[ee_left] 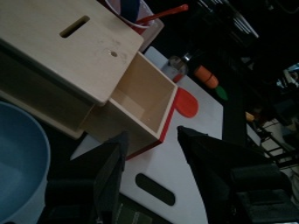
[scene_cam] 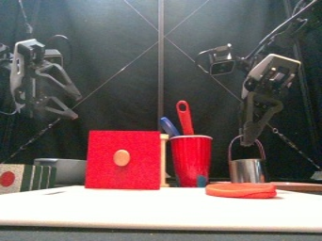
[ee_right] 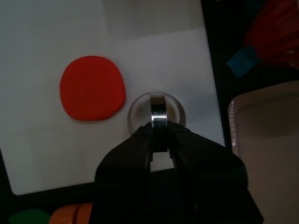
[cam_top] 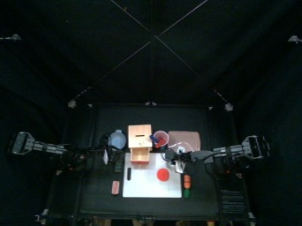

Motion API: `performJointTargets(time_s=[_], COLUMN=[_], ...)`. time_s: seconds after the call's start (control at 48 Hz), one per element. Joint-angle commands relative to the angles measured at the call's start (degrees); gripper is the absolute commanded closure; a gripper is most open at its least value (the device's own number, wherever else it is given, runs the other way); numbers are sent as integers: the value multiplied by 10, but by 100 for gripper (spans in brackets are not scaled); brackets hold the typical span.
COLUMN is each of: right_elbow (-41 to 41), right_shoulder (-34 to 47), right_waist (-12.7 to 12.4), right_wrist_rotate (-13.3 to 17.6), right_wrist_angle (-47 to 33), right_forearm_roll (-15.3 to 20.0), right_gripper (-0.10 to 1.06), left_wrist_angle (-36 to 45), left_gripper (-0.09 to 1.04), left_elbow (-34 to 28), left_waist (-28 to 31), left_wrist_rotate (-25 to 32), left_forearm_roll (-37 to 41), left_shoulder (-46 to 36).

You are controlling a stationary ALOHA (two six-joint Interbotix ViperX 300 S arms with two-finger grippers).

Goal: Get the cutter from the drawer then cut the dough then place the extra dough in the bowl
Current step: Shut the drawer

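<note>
My right tool [ee_right: 165,140] is pinched tight on the wire handle [scene_cam: 247,146] of the round metal cutter [ee_right: 158,108]. The cutter hangs straight below it over the white cutting board [ee_right: 152,44]. The cutter sits just beside the flat red dough [ee_right: 93,87], on the side toward the pink tray [ee_right: 267,122], and it is not over the dough. From the front view its rim looks low at board level, but I cannot tell whether it touches the board.

The dough lies flat on the right half of the board. Behind the cutter and a little toward the middle stands the red cup [scene_cam: 191,162], with the blue knife [scene_cam: 168,124] and the red knife [scene_cam: 185,115] sticking up out of it. The tray lies off the board's right back corner.

At the back of the board is the pale wooden box [ee_left: 70,61]. Its drawer [ee_left: 140,101] is pulled out toward the front, and the red drawer front [scene_cam: 122,158] faces the front camera. The blue-grey bowl [cam_top: 116,139] sits left of the box.

My left tool [ee_left: 158,175] hangs with its jaws spread and grips nothing. It is over the left side of the desk [cam_top: 83,199] near the bowl and looks toward the open drawer. A few small toy foods [cam_top: 189,183] lie at the board's front right corner.
</note>
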Motion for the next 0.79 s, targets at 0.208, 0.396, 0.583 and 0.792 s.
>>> performJointTargets(time_s=[0.208,0.396,0.583,0.792], right_elbow=[11,8,2,-21], right_shoulder=[-14,-14,-23,-47], right_waist=[-23,-23,-23,-18], right_wrist_rotate=[0,1,0,-2], right_wrist_angle=[-31,-31,-27,-11], right_forearm_roll=[4,5,7,3], right_gripper=[41,30,21,21], left_wrist_angle=[-2,-2,-4,-4], left_gripper=[9,9,9,9], left_elbow=[-8,-8,-12,-39], left_waist=[4,4,15,59], left_wrist_rotate=[2,2,2,2], left_forearm_roll=[1,1,2,1], left_shoulder=[1,1,1,1])
